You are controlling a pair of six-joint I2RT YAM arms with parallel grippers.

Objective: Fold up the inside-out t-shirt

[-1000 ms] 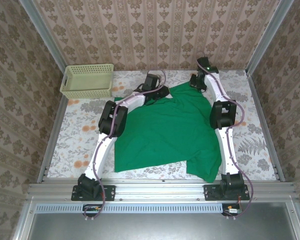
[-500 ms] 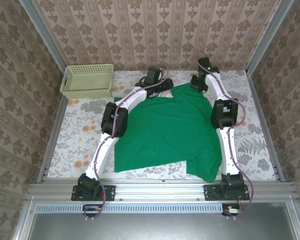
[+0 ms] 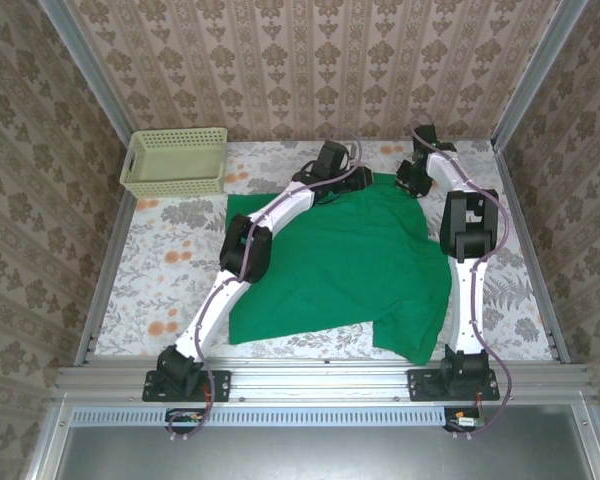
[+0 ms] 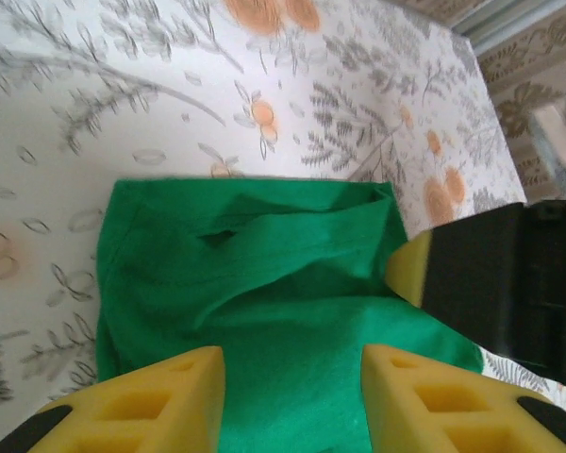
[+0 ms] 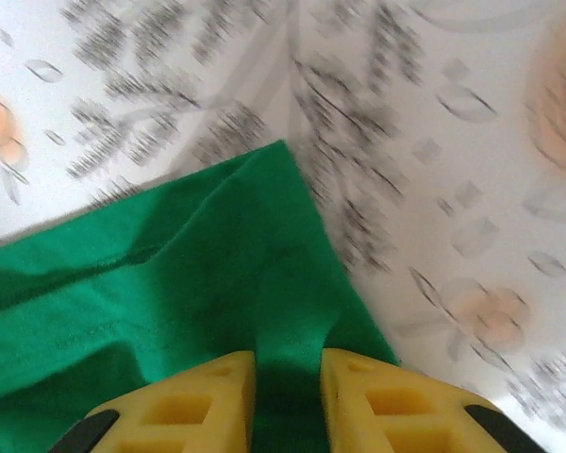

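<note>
- Top view: the shirt (image 3: 340,260) is lying spread on the table (image 3: 170,270), bunched at its near right corner. The left gripper (image 3: 365,178) and right gripper (image 3: 412,182) are being held at its far edge, near each other.
- Left wrist: the left gripper (image 4: 291,373) is being held with jaws apart over a far corner of the shirt (image 4: 264,283); nothing is being gripped.
- Right wrist: the hemmed corner of the shirt (image 5: 170,274) is not yet being pinched by the right gripper (image 5: 288,373), jaws part open.
- Handling: the cloth is being judged light, limp and prone to sagging, so hold is best taken at seamed corners, with both layers pinched.
</note>
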